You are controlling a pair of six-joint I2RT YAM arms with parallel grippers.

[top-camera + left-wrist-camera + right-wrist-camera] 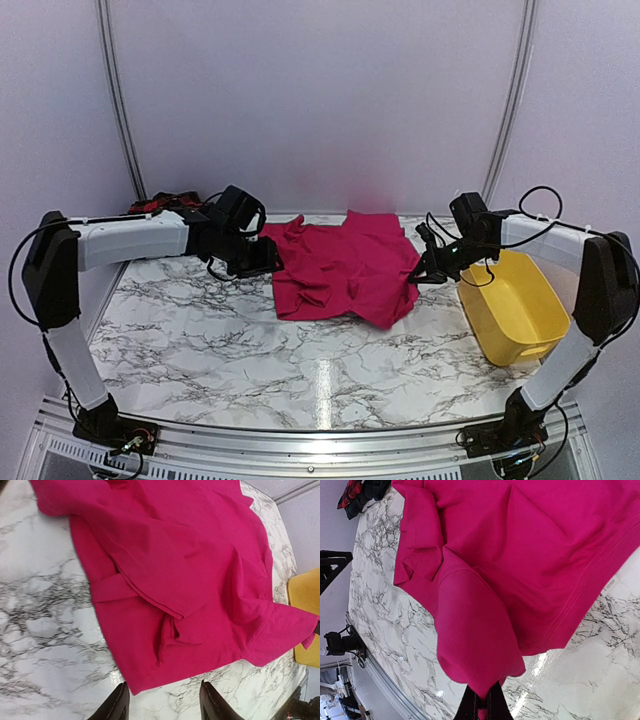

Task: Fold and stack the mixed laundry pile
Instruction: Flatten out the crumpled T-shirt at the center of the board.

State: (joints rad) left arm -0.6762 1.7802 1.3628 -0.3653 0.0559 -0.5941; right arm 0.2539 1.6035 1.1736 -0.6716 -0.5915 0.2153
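The plain magenta-pink garment (345,265) lies crumpled and spread on the marble table, at the back middle. My right gripper (417,277) is shut on its right corner; in the right wrist view the cloth (520,570) runs down into the closed fingers (482,707) and is lifted a little. My left gripper (272,258) is open at the garment's left edge; in the left wrist view the fingertips (117,705) stand apart just short of the cloth's hem (165,645). The red-and-black checked garment (160,205) lies at the back left behind the left arm.
A yellow plastic tub (512,305) stands at the right edge of the table, under the right arm; it also shows in the left wrist view (305,615). The marble table (250,345) extends toward the near edge. White walls enclose the back and sides.
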